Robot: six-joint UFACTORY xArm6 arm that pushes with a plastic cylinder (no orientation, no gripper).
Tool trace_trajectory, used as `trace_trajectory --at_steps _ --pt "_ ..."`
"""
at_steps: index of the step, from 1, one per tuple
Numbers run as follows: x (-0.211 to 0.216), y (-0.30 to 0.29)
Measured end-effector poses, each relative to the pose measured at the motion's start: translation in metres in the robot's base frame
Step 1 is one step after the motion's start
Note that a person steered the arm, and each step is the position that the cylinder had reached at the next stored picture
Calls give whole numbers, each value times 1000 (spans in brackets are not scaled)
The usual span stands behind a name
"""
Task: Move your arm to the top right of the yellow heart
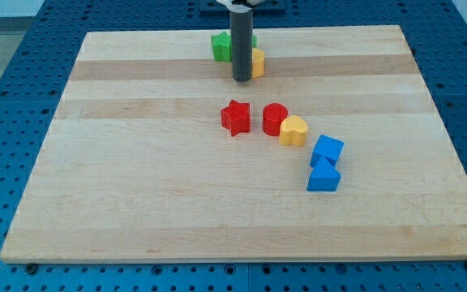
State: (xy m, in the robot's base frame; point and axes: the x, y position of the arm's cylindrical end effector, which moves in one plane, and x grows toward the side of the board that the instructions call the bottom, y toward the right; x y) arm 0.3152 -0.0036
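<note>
The yellow heart (pixel 294 130) lies right of the board's middle, touching a red cylinder (pixel 274 119) on its left. My tip (pixel 241 79) is on the board near the view's top, well up and to the left of the heart. The rod stands in front of a green block (pixel 220 46) and a second yellow block (pixel 258 62), partly hiding both.
A red star (pixel 235 118) lies left of the red cylinder. A blue cube (pixel 327 151) and a blue triangular block (pixel 323 176) sit below and right of the heart, touching each other. The wooden board (pixel 136 186) rests on a blue perforated table.
</note>
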Motion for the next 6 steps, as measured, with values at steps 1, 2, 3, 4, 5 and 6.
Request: trace_trajectory --at_steps 1,2,3,4,5,6 --pt "-15 0" --pt "-18 0" --pt "1 0" --pt "14 26" --pt "20 61" --pt "46 76"
